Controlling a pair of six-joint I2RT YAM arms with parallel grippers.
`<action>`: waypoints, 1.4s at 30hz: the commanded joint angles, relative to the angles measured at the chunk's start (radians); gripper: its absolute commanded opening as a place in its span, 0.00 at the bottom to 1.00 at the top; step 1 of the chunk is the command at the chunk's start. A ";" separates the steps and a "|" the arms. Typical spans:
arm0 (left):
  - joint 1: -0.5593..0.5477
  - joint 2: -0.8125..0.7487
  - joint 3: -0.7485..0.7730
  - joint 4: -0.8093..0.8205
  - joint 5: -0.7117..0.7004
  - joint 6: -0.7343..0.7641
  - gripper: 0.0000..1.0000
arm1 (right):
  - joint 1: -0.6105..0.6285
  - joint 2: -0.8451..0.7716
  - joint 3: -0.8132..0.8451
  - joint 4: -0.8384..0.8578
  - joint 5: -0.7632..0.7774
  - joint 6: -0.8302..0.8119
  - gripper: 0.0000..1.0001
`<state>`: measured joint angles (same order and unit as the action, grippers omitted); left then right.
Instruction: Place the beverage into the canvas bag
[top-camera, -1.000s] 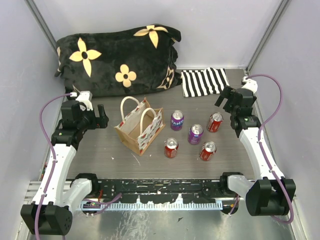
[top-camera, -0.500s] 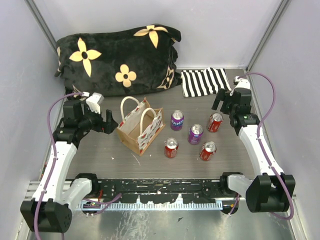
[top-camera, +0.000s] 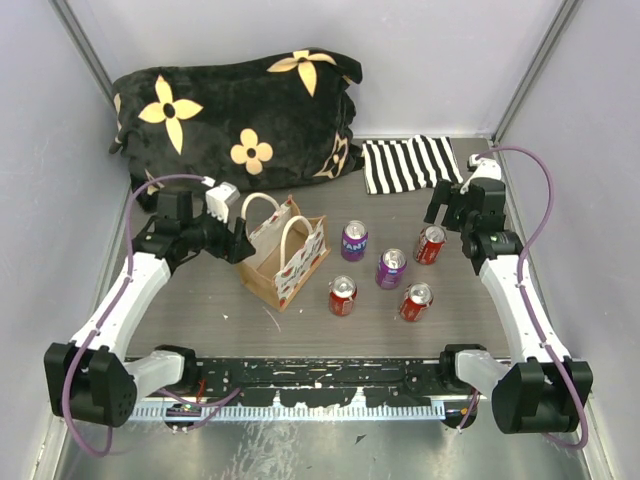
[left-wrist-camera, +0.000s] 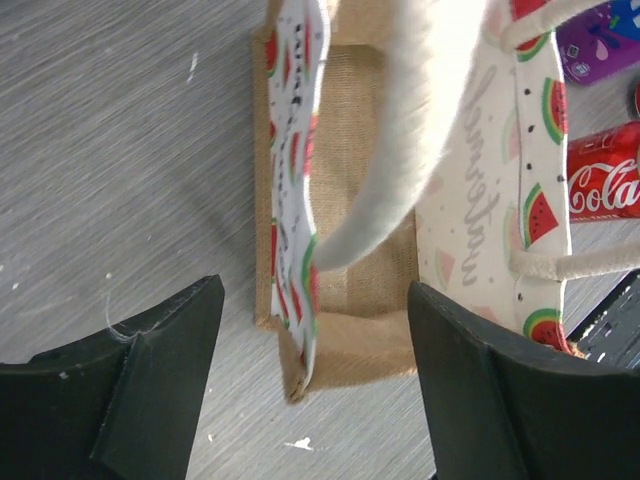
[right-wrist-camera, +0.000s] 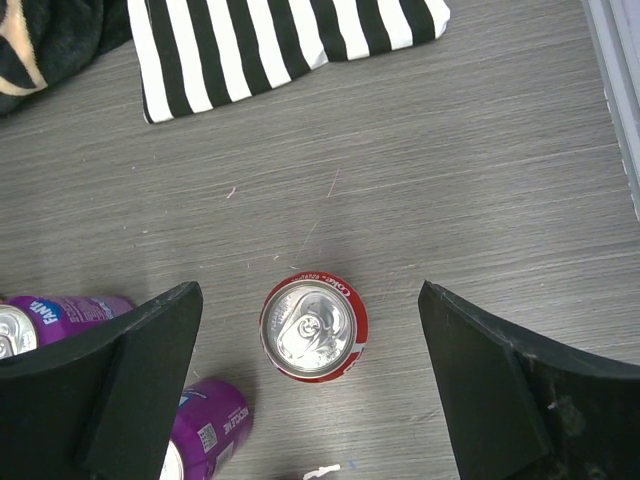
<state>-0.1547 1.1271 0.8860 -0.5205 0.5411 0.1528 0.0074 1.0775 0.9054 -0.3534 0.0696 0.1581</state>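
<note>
Top external | left fingers (top-camera: 236, 241) wide, empty, at canvas bag (top-camera: 260, 279) handle (left-wrist-camera: 400, 150) | right fingers (top-camera: 447, 209) likewise, over red can (top-camera: 430, 243)

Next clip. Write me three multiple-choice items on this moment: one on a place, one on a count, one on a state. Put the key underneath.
1. Where does the striped cloth lie?
A) at the far side, by the right end of the black cushion
B) inside the bag
C) under the cans

2. How many of the cans are red?
A) one
B) three
C) five

3. The right claw is:
A) shut on a purple can
B) open above a red can
C) open over the bag

Key:
1 A: the cloth lies flat next to the cushion's right end, away from the bag and the cans.
2 B: three are red and two are purple.
3 B: its fingers stand apart on either side of the can's top in the right wrist view.
</note>
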 joint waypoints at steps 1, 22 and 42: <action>-0.066 0.046 -0.015 0.105 -0.005 0.006 0.79 | 0.006 -0.039 0.028 0.007 0.018 -0.010 0.95; -0.162 -0.052 -0.178 0.245 -0.241 -0.474 0.00 | 0.005 -0.061 0.061 -0.051 -0.015 0.000 0.95; -0.327 -0.093 -0.171 0.010 -0.679 -1.142 0.00 | 0.005 -0.129 0.055 -0.140 -0.033 -0.008 0.92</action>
<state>-0.4698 1.0187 0.6872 -0.4202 -0.0437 -0.8104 0.0074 0.9867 0.9295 -0.4850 0.0383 0.1585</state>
